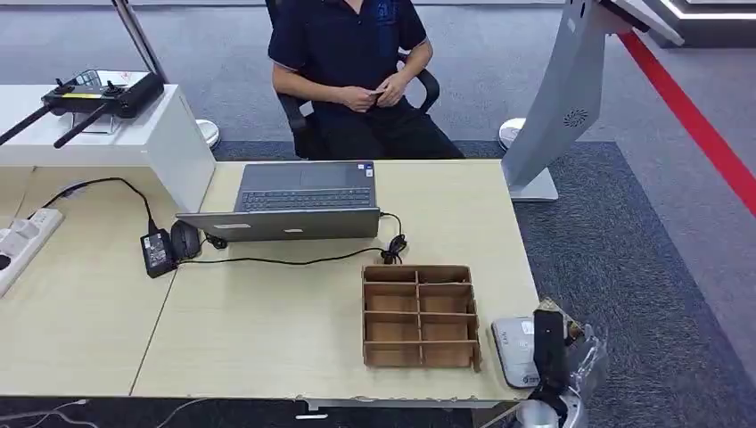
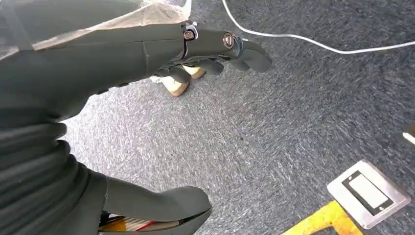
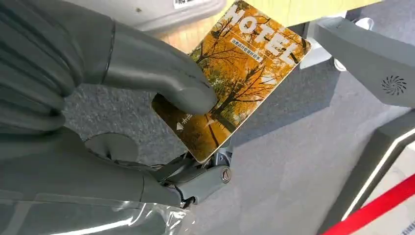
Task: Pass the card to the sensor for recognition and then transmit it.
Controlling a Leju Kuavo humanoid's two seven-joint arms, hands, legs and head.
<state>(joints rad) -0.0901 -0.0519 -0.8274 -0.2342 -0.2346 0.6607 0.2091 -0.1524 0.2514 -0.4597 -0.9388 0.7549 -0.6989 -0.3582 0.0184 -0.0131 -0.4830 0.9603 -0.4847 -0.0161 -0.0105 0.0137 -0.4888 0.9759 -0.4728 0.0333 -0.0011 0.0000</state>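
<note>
Spanning most of the head view, a pale wood tabletop (image 1: pixel 267 330) stands on blue-grey carpet (image 1: pixel 624 259), with a red floor stripe (image 1: pixel 695 116) running along the far right. On the tabletop an open laptop (image 1: pixel 290 203) faces a seated person (image 1: pixel 352 71) in a dark shirt on a black chair, who holds something small in both hands. A black cable (image 1: pixel 294 260) loops from the laptop's near side to a power brick (image 1: pixel 158 252) beside a dark mouse (image 1: pixel 184 238). A white power strip (image 1: pixel 22 245) lies at the left edge, and a white cabinet (image 1: pixel 134 134) behind it carries a black controller (image 1: pixel 98 94). Nearer the robot sits a cardboard tray (image 1: pixel 419 316) divided into compartments, and just beside it, at the tabletop's right corner, a grey card sensor (image 1: pixel 515 349). A grey kiosk stand (image 1: pixel 571 98) leans up from the carpet beyond the right end. The right robot hand (image 1: pixel 553 352) is at that corner, next to the sensor, clamped on the card (image 3: pixel 235 78): an orange autumn-tree hotel card pinched under the thumb (image 3: pixel 161 81). The left robot hand (image 2: pixel 215 54) hangs over carpet with fingers open and extended and holding nothing, near a white cord (image 2: pixel 313 41) and a metal floor socket (image 2: pixel 368 193).
</note>
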